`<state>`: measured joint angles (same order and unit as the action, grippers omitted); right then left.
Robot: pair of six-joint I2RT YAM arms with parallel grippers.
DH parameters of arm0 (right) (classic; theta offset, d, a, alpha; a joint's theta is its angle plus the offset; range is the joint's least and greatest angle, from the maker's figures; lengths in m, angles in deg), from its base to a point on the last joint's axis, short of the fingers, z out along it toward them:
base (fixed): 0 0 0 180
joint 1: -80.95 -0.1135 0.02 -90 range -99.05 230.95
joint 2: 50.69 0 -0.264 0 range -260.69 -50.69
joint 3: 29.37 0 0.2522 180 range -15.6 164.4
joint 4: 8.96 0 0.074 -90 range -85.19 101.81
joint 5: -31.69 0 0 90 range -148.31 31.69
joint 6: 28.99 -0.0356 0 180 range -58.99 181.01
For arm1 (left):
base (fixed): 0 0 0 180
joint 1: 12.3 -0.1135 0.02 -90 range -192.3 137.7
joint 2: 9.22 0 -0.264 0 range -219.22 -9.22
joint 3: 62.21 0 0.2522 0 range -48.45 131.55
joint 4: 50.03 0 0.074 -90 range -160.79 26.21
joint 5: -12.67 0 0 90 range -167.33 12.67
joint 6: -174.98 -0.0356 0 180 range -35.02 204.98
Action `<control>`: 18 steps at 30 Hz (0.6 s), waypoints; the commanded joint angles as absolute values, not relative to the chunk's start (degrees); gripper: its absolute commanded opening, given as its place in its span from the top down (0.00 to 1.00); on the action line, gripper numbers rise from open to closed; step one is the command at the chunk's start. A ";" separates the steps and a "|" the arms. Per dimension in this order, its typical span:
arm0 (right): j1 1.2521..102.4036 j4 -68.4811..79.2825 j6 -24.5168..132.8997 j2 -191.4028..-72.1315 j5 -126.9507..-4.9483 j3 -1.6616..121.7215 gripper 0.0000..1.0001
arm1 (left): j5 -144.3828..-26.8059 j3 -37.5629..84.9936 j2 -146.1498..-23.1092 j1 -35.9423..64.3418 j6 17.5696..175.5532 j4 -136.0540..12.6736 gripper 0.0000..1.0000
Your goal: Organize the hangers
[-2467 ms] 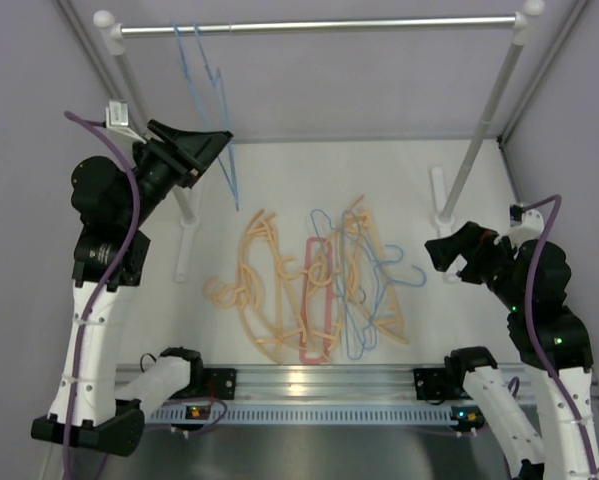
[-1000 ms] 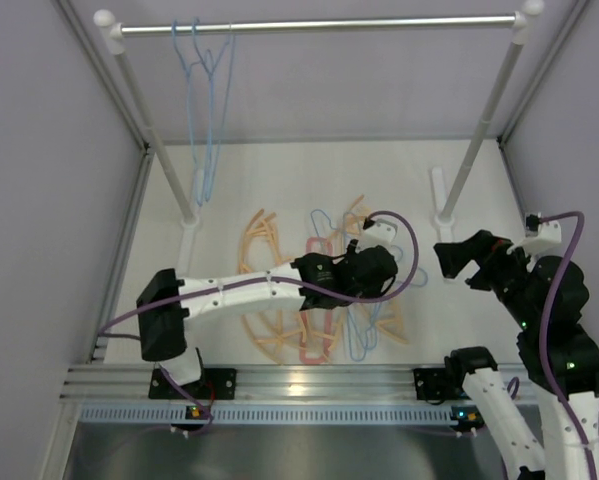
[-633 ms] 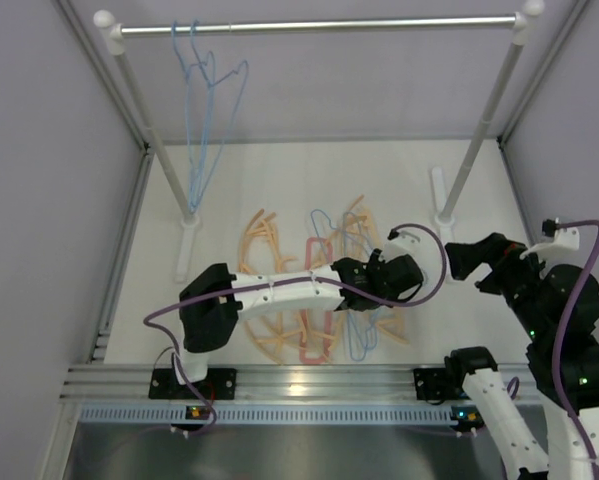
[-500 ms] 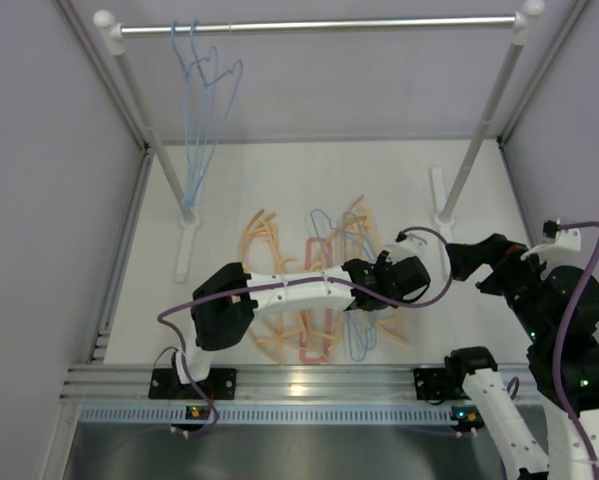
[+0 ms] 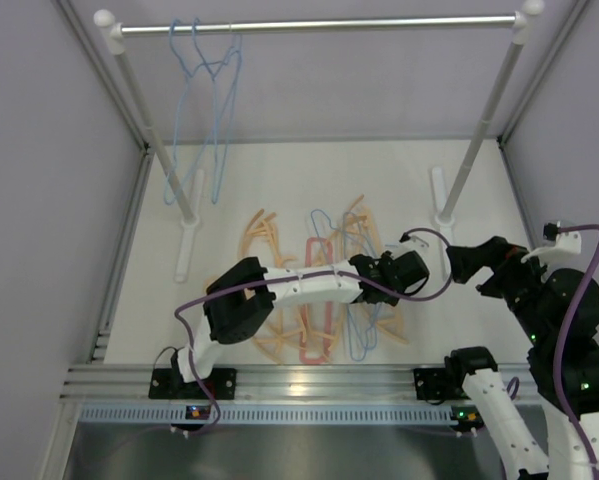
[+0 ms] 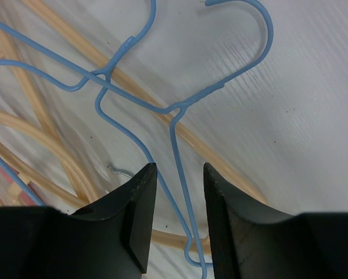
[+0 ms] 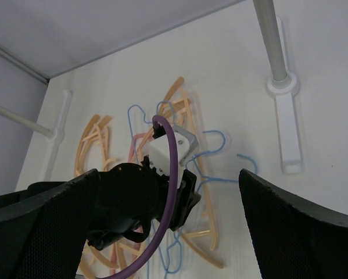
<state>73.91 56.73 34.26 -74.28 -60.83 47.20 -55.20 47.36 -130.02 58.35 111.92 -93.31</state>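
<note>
Hangers (image 5: 259,232) lie heaped on your table (image 5: 309,175), two blue ones (image 5: 207,100) hung on the rail (image 5: 379,22). Your left gripper (image 6: 178,170) sits over the heap, fingers apart astride a blue wire hanger (image 6: 175,110); your right gripper (image 5: 465,267) gapes empty, well aside

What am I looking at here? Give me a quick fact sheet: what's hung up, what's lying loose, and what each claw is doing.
Hung up: thin blue hangers, hooked near the left end of the silver rail
Loose pile: tangled peach hangers, more blue ones, one pink-red hanger
Left claw: open, low over the pile, straddling a blue wire hanger
Right claw: open, raised on the right, holding nothing
</note>
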 commanded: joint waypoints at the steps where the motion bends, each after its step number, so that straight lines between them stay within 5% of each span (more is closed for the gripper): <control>1: 74.45 57.98 34.82 -73.80 -59.98 47.85 0.01 | -57.55 48.23 -130.86 58.01 109.86 -90.51 0.58; 18: 74.45 57.98 35.25 -73.54 -59.89 46.36 0.00 | -60.02 47.09 -133.76 56.78 109.59 -90.16 0.60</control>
